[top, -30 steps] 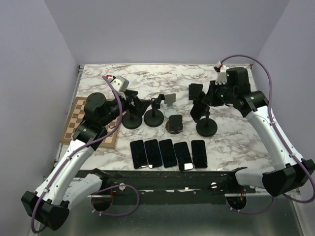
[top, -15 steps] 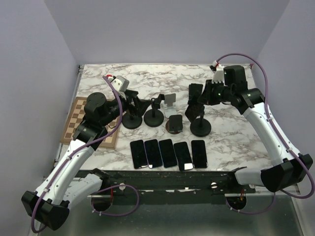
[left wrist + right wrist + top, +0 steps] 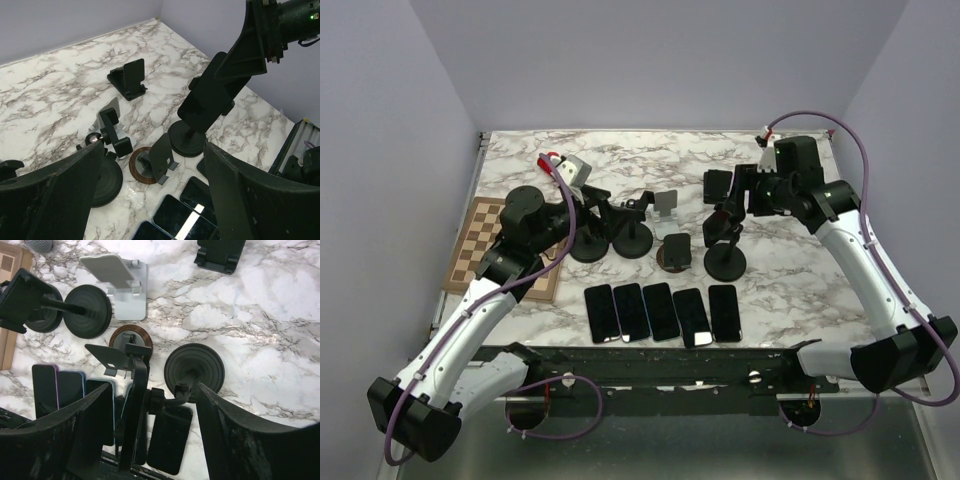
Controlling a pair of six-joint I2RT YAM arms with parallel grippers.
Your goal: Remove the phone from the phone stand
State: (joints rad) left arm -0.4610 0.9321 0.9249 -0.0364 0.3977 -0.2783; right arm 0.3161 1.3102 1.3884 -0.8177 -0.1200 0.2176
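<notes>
Currently the right hand [image 3: 153, 387] is hovering with its jaws spread wide and gripping nothing, positioned over the top end of the phone [image 3: 136, 410]. The phone is sitting tilted in the cradle of the phone stand [image 3: 195, 371] on the counter [image 3: 280, 305]. The phone is probably handling as a light, rigid slab with slick glass faces, so the hand should be closing on its front and back faces and drawing it out along the cradle, while the left hand [image 3: 154, 146], likewise gaping and empty, is free to steady the base.
</notes>
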